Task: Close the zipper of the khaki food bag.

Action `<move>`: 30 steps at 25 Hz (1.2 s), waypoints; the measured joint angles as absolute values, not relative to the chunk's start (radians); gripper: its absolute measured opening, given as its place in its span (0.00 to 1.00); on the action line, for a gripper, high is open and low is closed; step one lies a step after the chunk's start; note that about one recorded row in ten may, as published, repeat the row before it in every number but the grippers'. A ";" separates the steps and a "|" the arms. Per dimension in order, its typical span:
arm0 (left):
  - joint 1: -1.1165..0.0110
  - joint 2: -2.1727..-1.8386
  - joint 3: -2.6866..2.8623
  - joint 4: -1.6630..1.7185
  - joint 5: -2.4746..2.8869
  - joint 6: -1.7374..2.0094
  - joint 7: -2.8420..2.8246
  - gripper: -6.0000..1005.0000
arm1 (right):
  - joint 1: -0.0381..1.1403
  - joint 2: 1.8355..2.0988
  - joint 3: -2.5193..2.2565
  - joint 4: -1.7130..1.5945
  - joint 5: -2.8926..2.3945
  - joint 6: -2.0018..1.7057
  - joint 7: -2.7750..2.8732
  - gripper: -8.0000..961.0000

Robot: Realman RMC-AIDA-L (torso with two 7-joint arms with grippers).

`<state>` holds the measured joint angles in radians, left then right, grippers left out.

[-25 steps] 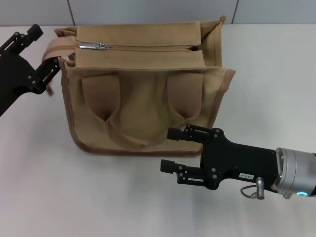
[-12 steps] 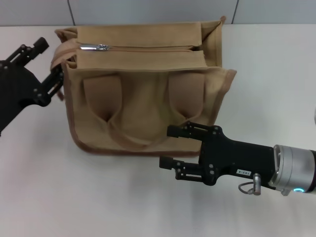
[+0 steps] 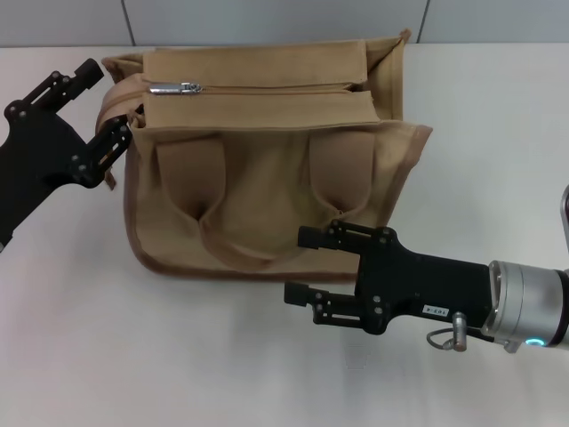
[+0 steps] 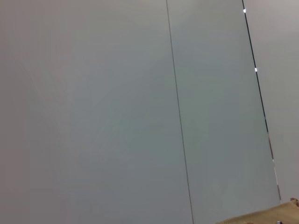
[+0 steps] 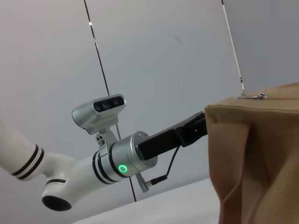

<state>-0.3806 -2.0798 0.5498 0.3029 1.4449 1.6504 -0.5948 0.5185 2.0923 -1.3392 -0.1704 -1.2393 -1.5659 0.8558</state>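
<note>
White tabletop, khaki food bag (image 3: 267, 169) standing mid-table: my left gripper (image 3: 100, 105), fingers spread, sits at the bag's end just beside the zipper (image 3: 173, 88) pull, right gripper (image 3: 307, 267) spread open out front, so next I'd pinch the strap at that end.

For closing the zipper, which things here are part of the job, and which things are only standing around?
Part of the job:
- khaki food bag
- zipper, its silver pull tab at the bag's left end
- left tool, open, at the bag's left end by a strap

Not part of the job right now:
- right tool, open, above the white table in front of the bag
</note>
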 joint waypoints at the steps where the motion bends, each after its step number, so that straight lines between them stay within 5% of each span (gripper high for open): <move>1: -0.381 -2.080 0.550 0.303 1.445 1.650 -0.595 0.58 | 0.519 2.092 -1.339 -0.170 -1.239 -1.566 0.856 0.75; 5: -0.382 -2.080 0.537 0.244 1.433 1.677 -0.482 0.57 | 0.519 2.092 -1.338 -0.169 -1.239 -1.542 0.855 0.75; 24: -0.433 -2.073 0.546 0.283 1.437 1.622 -0.792 0.03 | 0.524 2.092 -1.335 -0.170 -1.218 -1.568 0.874 0.75; 30: -0.448 -2.075 0.543 0.311 1.432 1.614 -0.949 0.03 | 0.514 2.091 -1.283 -0.174 -1.209 -1.649 0.935 0.75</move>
<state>-0.4482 -2.0749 0.5430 0.3105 1.4320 1.6140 -0.9491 0.5142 2.0905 -1.2828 -0.1737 -1.2093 -1.6491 0.9354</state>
